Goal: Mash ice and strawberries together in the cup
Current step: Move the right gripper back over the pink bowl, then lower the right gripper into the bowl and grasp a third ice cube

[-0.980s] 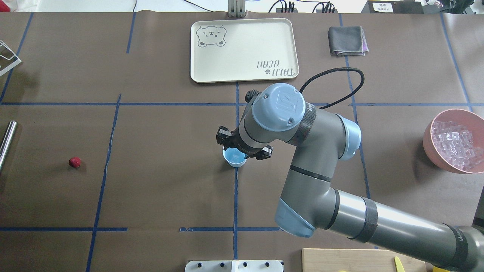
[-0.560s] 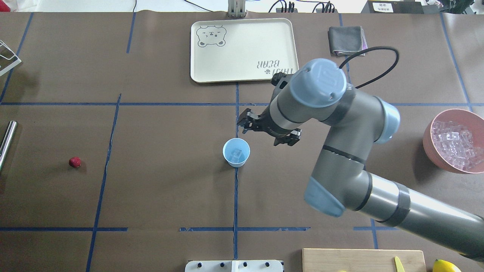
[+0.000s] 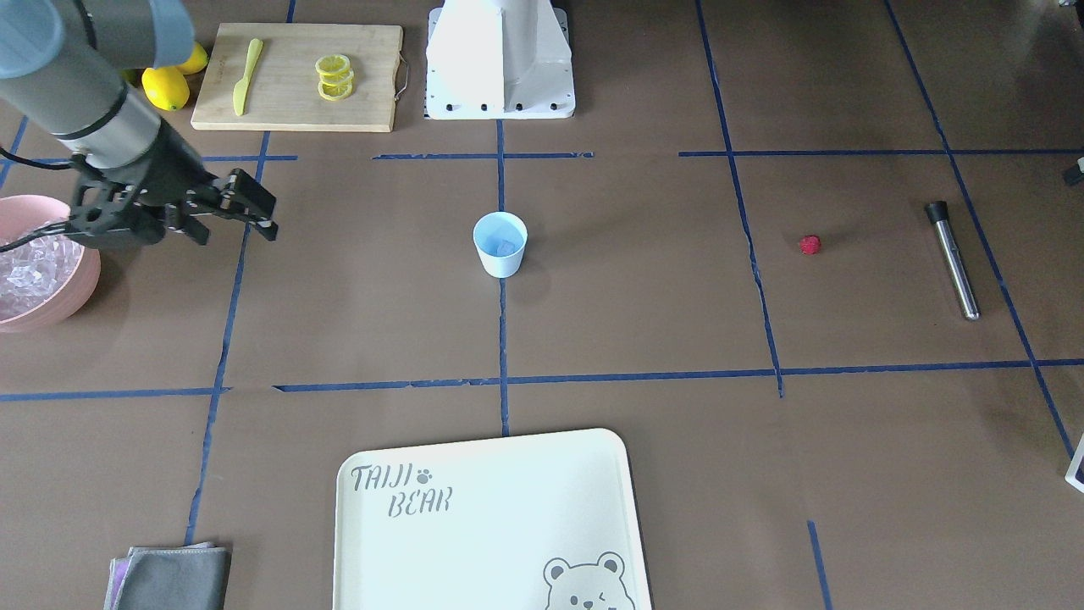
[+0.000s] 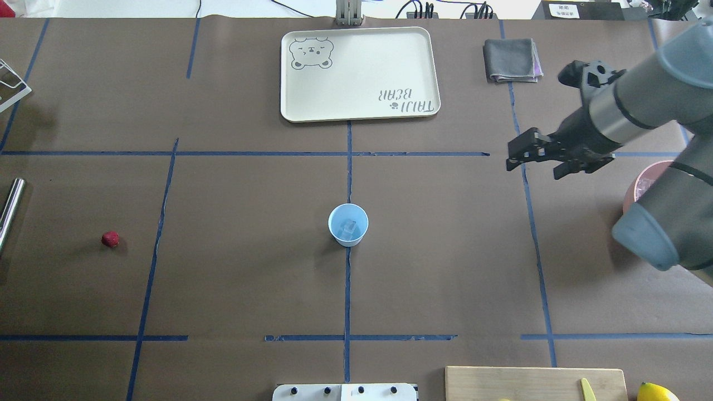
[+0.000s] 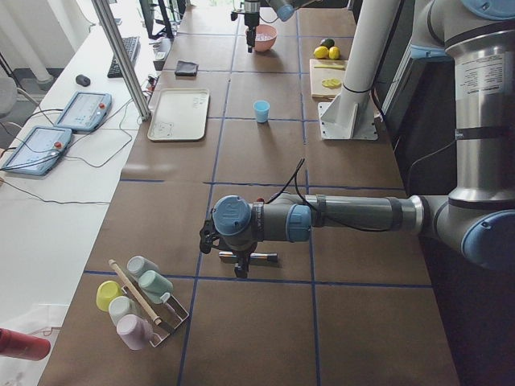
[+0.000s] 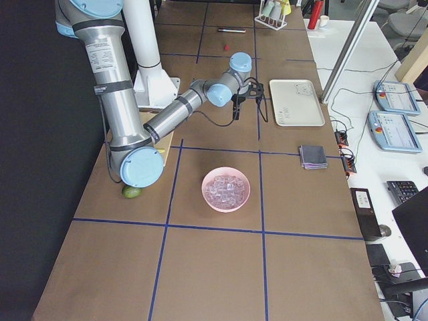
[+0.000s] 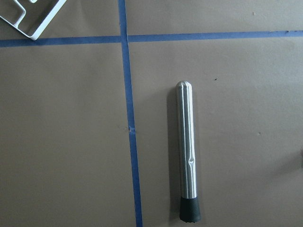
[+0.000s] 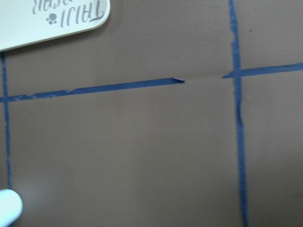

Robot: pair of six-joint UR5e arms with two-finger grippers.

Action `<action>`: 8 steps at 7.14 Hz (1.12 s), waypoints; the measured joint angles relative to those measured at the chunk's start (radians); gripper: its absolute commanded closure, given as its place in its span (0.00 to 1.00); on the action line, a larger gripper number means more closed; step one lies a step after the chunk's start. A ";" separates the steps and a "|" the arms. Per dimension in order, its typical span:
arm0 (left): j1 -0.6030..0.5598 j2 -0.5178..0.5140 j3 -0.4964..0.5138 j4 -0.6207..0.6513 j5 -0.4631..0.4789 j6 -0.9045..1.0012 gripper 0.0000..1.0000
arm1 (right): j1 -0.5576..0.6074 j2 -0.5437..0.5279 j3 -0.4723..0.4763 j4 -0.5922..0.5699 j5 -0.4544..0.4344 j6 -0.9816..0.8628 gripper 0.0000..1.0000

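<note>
The light-blue cup (image 4: 348, 224) (image 3: 500, 244) stands upright mid-table with one clear ice cube (image 4: 349, 226) inside. More ice fills the pink bowl (image 3: 34, 271) (image 6: 226, 189) on my right side. The red strawberry (image 4: 110, 239) (image 3: 810, 245) lies alone on the left side. My right gripper (image 4: 533, 169) (image 3: 235, 233) hangs open and empty between cup and bowl, near the bowl. My left gripper (image 5: 237, 261) hovers over a steel muddler (image 7: 187, 156) (image 3: 953, 258). It shows only in the left side view, but it is open and empty.
A cream tray (image 4: 359, 72) and a folded grey cloth (image 4: 511, 59) lie at the far edge. A cutting board (image 3: 296, 76) with lemon slices and a yellow knife sits beside lemons (image 3: 165, 87) near the robot base. A rack of cups (image 5: 137, 301) stands at the left end.
My right arm swung from directly over the cup away to the right toward the pink bowl, its gripper staying open. The ice cube in the cup is now uncovered.
</note>
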 measured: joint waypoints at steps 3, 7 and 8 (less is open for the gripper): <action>0.000 0.004 -0.004 0.000 0.000 0.000 0.00 | 0.131 -0.219 -0.026 0.009 0.004 -0.330 0.00; 0.000 0.005 -0.007 0.000 -0.001 0.000 0.00 | 0.231 -0.257 -0.172 0.014 0.000 -0.427 0.02; 0.000 0.005 -0.008 0.000 -0.001 0.000 0.00 | 0.234 -0.253 -0.185 0.014 -0.001 -0.389 0.02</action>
